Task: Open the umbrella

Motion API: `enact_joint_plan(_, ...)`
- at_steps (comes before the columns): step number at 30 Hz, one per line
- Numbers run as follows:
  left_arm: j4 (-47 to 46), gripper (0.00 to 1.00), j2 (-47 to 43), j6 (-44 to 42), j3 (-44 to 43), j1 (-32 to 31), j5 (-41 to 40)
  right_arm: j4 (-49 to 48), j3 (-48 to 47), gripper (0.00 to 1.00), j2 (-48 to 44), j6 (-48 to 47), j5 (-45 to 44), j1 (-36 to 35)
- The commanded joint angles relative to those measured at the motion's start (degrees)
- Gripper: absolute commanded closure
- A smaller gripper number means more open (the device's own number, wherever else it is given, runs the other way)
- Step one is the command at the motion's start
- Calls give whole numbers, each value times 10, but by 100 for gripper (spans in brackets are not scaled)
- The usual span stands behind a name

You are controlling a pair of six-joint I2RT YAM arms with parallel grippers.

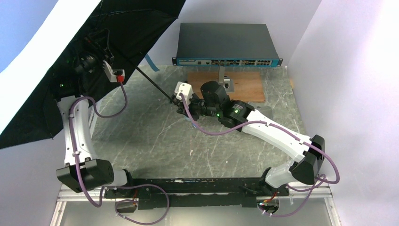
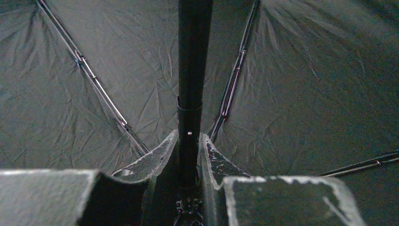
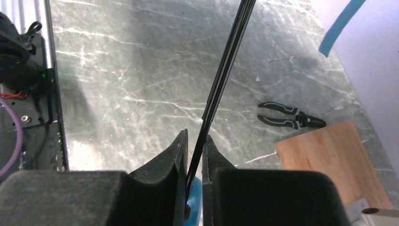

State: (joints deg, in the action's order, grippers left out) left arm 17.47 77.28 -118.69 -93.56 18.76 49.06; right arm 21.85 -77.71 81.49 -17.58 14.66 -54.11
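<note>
I have the umbrella spread in the upper left of the overhead view. Its black underside faces the camera, and the canopy tilts out past the left edge of the surface. The thin black shaft slants down from it toward the middle of the frame. My left end effector sits up under the canopy, narrow, with its two fingers pressed on either side of the thick upper tube of the shaft. Ribs fan out straight above it. My right end effector is also narrow, clamped on the slim lower part of the shaft just above the pale-blue handle, a sliver of which shows between the pads. The pliers lie well apart on the surface, near the wooden board. I judge this to be the last step, since the canopy looks fully stretched and what remains is confirming that the runner has latched. I cannot see the catch itself from any view. The next move calls for a steady hold with my right arm on the handle end while the left one eases its pinch only slightly. That way I would catch the canopy if it starts to sag, and then I can draw the left arm out from under the ribs without snagging them.
</note>
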Motion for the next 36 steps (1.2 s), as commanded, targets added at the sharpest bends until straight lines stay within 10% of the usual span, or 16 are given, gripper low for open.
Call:
enact_joint_plan(1,-271,75,58,-57,-113,141,-459,506,113,100,-18,-73,81,-26)
enact_joint_plan(13,-291,75,80,-54,-126,161,-461,524,139,100,-25,-82,76,-35)
enact_joint_plan(23,-349,100,-51,-20,75,162,-272,474,20,100,-33,-73,127,-28)
enact_joint_plan(36,-20,100,-297,-26,234,161,62,333,-208,18,-48,91,237,57)
